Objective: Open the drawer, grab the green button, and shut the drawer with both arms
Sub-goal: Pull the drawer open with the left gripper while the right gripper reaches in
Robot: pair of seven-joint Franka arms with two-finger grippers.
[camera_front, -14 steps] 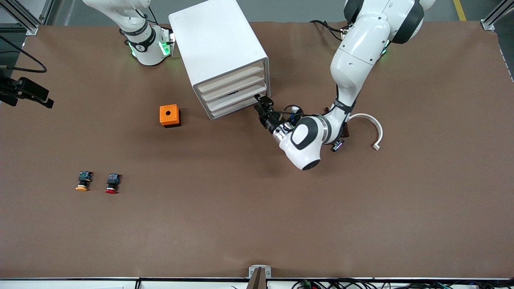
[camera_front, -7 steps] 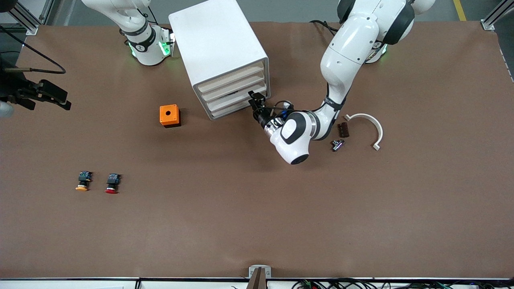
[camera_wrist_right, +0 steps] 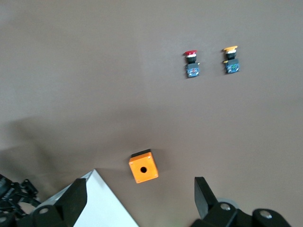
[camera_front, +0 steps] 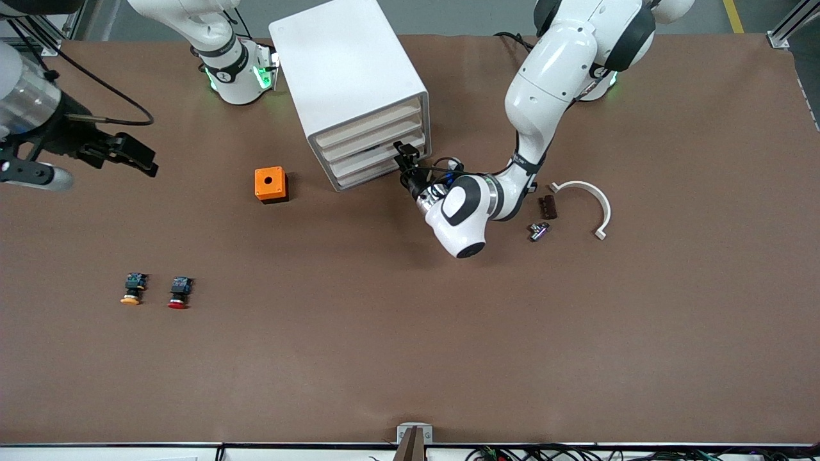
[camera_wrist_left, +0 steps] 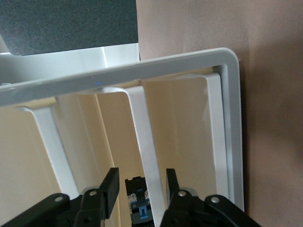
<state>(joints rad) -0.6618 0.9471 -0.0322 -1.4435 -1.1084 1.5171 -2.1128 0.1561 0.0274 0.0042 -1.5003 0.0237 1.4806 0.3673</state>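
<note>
A big white box cabinet (camera_front: 349, 77) with four stacked shallow drawers stands near the middle of the desk's edge where the robots' bases are, its pale beige fronts angled toward the left arm's end. The left gripper (camera_front: 406, 163) is at the front of the drawer (camera_front: 370, 159), the third one down. In the left wrist view its black fingers (camera_wrist_left: 110, 188) are spread apart, straddling a white upright handle bar (camera_wrist_left: 142, 137) on the drawer front without yet squeezing it, probably so they can close on the bar and pull. The drawer looks shut or nearly shut.

Through the gap beside the bar, a small black-and-blue button body (camera_wrist_left: 140, 204) shows inside the drawer; its cap colour cannot be seen, so it is only likely the wanted one.

The right gripper (camera_front: 131, 155) hangs over the desk toward the right arm's end, near the base-side edge, fingers (camera_wrist_right: 75, 198) spread and empty. It is moving toward the cabinet, probably to reach in once the drawer slides out.

Nearer the front camera than the cabinet sits a small orange box with a hole (camera_front: 270, 184). Toward the front corner at the right arm's end lie a yellow-orange-capped pushbutton (camera_front: 132, 289) and a red-capped pushbutton (camera_front: 179, 293), neither needed. A white curved plastic piece (camera_front: 594, 198) lies beside the left arm.
</note>
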